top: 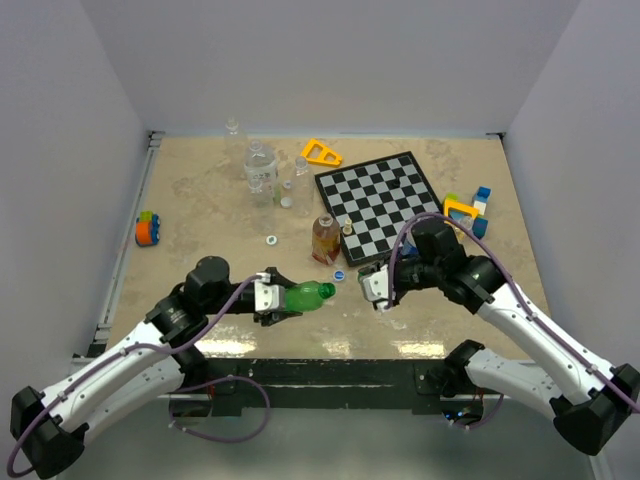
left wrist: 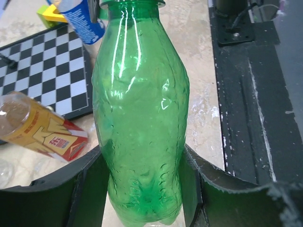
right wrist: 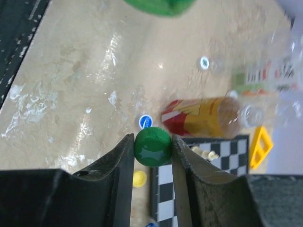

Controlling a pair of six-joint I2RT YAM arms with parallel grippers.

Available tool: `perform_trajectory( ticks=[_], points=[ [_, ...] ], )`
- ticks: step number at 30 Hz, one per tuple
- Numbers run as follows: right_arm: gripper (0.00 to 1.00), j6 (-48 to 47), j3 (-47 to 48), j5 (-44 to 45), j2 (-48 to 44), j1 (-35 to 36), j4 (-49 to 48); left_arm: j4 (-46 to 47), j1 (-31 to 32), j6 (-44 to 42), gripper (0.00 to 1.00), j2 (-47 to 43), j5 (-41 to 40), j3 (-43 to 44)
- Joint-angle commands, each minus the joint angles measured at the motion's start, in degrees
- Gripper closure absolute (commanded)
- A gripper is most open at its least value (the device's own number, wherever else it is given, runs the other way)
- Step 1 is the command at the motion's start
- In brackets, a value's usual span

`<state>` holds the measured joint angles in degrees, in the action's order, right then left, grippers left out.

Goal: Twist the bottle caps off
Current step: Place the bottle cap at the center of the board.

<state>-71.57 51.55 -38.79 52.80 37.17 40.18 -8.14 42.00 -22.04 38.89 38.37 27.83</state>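
Note:
My left gripper (left wrist: 144, 189) is shut on the base of the green bottle (left wrist: 142, 113), which lies level and points right toward the other arm (top: 308, 295). Its neck end (top: 327, 290) carries no cap. My right gripper (right wrist: 152, 147) is shut on the green cap (right wrist: 152, 146), held just right of the bottle's mouth (top: 378, 291). A blue cap (right wrist: 146, 121) and a yellow cap (right wrist: 139, 178) lie on the table below it. The amber bottle (top: 325, 238) stands by the chessboard, uncapped. A white cap (top: 271, 240) lies further left.
A chessboard (top: 380, 203) lies at centre right with a pale chess piece (right wrist: 206, 153) on its edge. Clear bottles (top: 260, 165) stand at the back, beside an orange triangle (top: 321, 152). Coloured blocks (top: 470, 210) sit right, a toy (top: 148, 228) left. A blue-labelled bottle (left wrist: 83, 21) is nearby.

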Motion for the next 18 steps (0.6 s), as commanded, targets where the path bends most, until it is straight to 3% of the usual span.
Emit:
perform_trajectory(
  ticks=[1,18],
  points=[
    [0.94,19.09,-4.87,10.47,0.37,-0.61,-13.46,7.17,-0.25,2.79,1.0,-4.43,-4.61,-2.96],
    [0.86,24.81,-13.05,20.77,11.19,-0.61,-23.4,9.99,-0.16,2.88,1.0,-7.34,-10.07,-4.9]
  ],
)
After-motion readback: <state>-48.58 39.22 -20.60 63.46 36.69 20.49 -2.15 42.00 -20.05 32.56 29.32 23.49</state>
